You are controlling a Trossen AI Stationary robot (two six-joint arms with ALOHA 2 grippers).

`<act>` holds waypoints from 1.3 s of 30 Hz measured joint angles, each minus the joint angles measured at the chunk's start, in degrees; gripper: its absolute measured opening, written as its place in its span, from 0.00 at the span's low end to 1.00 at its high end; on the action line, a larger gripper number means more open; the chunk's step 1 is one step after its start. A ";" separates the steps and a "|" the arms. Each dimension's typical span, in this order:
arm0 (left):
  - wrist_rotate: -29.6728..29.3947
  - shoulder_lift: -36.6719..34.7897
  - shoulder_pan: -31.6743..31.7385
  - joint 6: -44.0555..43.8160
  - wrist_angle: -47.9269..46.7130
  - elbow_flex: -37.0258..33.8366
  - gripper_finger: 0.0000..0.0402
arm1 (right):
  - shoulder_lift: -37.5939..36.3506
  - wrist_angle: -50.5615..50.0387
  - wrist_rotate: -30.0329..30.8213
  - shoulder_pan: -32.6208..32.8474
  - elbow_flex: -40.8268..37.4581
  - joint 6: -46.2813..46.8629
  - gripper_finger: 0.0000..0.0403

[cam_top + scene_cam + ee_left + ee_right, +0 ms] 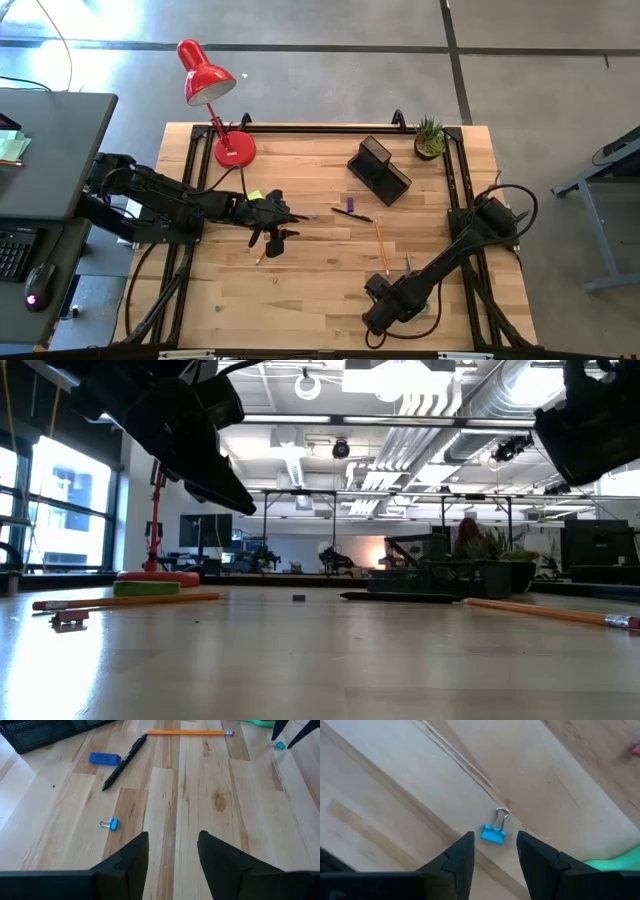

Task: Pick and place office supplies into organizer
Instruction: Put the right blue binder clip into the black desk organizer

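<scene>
My right gripper [493, 847] points down near the table's front edge [382, 290], open, its fingers on either side of a small blue binder clip [493, 834] that lies flat on the wood; they do not touch it. My left gripper [172, 845] hovers open at centre left [288, 224], holding nothing. Ahead of it lie a second blue clip [111, 824], a blue eraser [105, 758], a dark pen [125, 762] and an orange pencil [187, 732]. The black mesh organizer [380, 170] stands at the back. A yellow-green sticky-note block [255, 197] lies beside the left arm.
A red desk lamp [228, 140] stands at the back left and a small potted plant [430, 138] at the back right. Another pencil [262, 255] lies near the left gripper. Something green [615, 862] lies right beside the right gripper.
</scene>
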 joint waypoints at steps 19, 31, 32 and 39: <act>-0.05 0.00 0.02 -0.02 0.03 -0.01 0.39 | 1.17 -0.51 -1.75 -0.61 0.28 -3.47 0.24; -0.16 0.00 0.00 -0.01 0.03 -0.01 0.39 | -0.12 -0.99 -1.39 -0.92 0.09 -5.56 0.14; -0.20 0.00 0.02 -0.02 0.03 -0.01 0.39 | -0.22 -0.96 -1.46 -1.07 0.09 -5.84 0.14; -0.22 0.00 0.00 0.00 0.05 -0.01 0.39 | -0.25 -1.10 -2.68 -1.89 0.09 -7.80 0.16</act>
